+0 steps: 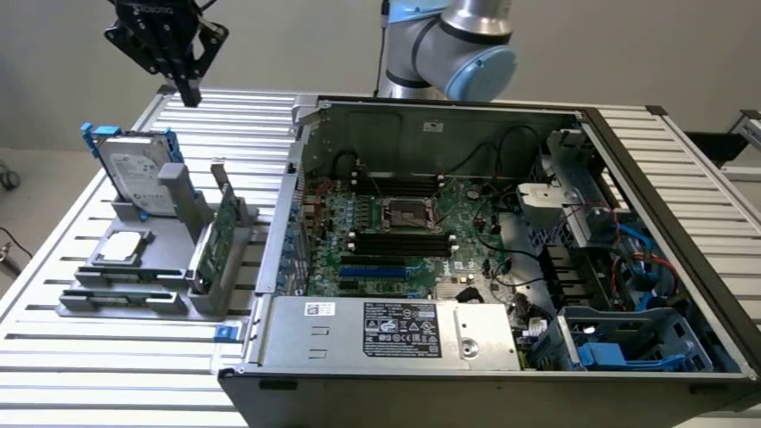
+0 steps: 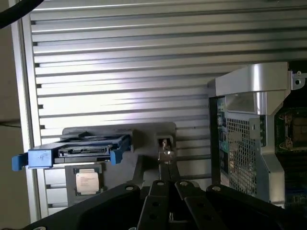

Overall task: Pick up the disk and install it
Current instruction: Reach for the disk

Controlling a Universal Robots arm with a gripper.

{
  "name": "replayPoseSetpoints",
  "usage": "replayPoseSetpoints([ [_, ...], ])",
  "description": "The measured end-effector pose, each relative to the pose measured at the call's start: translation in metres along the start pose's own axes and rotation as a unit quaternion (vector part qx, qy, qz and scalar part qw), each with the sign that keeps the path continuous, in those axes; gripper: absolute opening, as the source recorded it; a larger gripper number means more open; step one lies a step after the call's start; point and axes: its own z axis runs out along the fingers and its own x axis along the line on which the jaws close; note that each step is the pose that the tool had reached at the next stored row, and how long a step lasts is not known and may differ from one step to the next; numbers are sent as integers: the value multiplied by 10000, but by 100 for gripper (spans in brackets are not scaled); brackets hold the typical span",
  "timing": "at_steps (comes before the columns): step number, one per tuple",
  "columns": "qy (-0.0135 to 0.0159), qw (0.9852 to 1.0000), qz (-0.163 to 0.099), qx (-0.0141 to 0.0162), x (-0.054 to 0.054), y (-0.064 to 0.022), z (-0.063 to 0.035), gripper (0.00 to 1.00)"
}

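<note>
High above the slatted tabletop [image 1: 71, 357], toward the exterior view's left: the hand [image 1: 191, 94], pinched fully together, gripping nothing, well clear of everything beneath. Lower down and nearer the camera, standing on edge and leaning back in a grey holder [image 1: 178, 192]: the disk [image 1: 134, 174], white label facing out, blue carrier corners poking past the top edge. Open air round the upper half of the disk; lower half hemmed in by the holder's upright posts. Just beside it on the exterior view's right, upright in a slot of the same holder: a green circuit card [image 1: 212, 239]. In front of the disk, flat on the holder's base: a small square silver chip [image 1: 123, 248]. Bare slats between the holder and the tabletop's edge on the exterior view's left. Narrow gap between the holder and the open computer case [image 1: 476, 259], with a sheet-metal wall right beside the card. Inside the case, at the near corner on the exterior view's right: a bay with blue plastic parts [image 1: 618, 343], cables crowding above.

From the wrist view, looking down: closed tips of the hand [image 2: 166, 155] out over the holder [image 2: 144, 132], apart from the disk [image 2: 81, 152], seen here edge-on with connector side and blue carrier tabs showing. Chip [image 2: 88, 181] just beside the disk. Case corner [image 2: 249, 129] with perforated panel close by. From the exterior view instead: full label face, height of the hand, robot arm [image 1: 458, 45] behind the case.
</note>
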Motion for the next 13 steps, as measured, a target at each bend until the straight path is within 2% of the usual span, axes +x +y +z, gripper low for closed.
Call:
replayPoseSetpoints([
  [7, -3, 10000, -2, 35, 323, 31, 56, 11],
  [13, -4, 10000, -2, 52, 599, 50, 94, 11],
])
